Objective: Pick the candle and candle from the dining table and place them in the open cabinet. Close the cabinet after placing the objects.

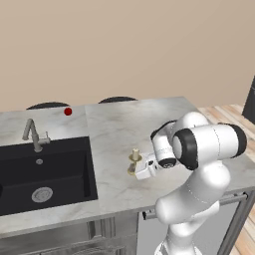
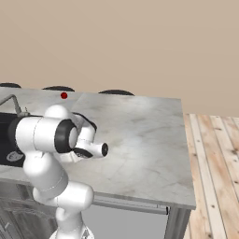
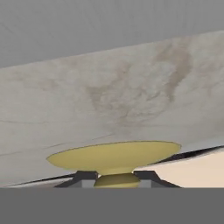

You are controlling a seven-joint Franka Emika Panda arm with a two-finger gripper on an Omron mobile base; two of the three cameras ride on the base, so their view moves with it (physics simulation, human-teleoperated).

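Gold and wide, the candle holder's dish (image 3: 114, 156) sits right between the two dark fingers (image 3: 84, 176), which look closed in on its slim upright stem just below, the candle (image 1: 134, 160) standing on the marbled dining table (image 1: 124, 124).

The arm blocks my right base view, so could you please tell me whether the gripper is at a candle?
Observer: Yes. In the left base view the gripper is at the candle on the slim gold holder.
Operator: Is it upright?
Observer: Yes, it stands upright on the dining table.
Operator: How do the fingers sit?
Observer: In the hand view the fingertips sit against the holder's stem from both sides.
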